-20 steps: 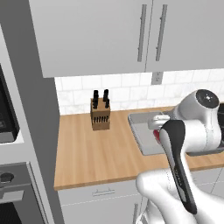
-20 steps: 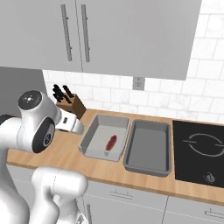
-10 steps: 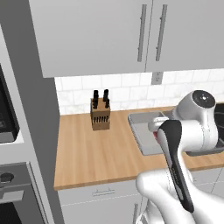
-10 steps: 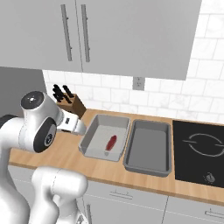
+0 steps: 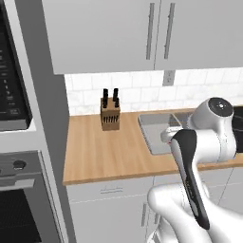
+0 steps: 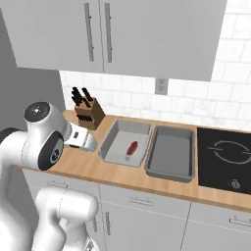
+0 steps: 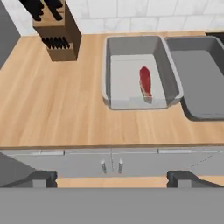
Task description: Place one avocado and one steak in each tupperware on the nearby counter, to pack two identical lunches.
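The tool (image 7: 112, 178) stands wide and holds nothing, hovering off the worktop's (image 7: 57, 113) front edge; ahead of it lie 2 bins side by side. The steak (image 7: 145, 81) lies in the left bin (image 7: 114, 101); the right bin (image 7: 197, 114) sits touching it; a knife block (image 7: 56, 30) stands ahead to the left.

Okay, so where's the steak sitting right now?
The steak lies inside the left-hand tupperware, the one nearer the knife block. The empty tupperware sits beside it, toward the stovetop.

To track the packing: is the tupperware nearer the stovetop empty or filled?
Empty. The tupperware nearer the stovetop shows only bare grey floor; the steak lies in the other one.
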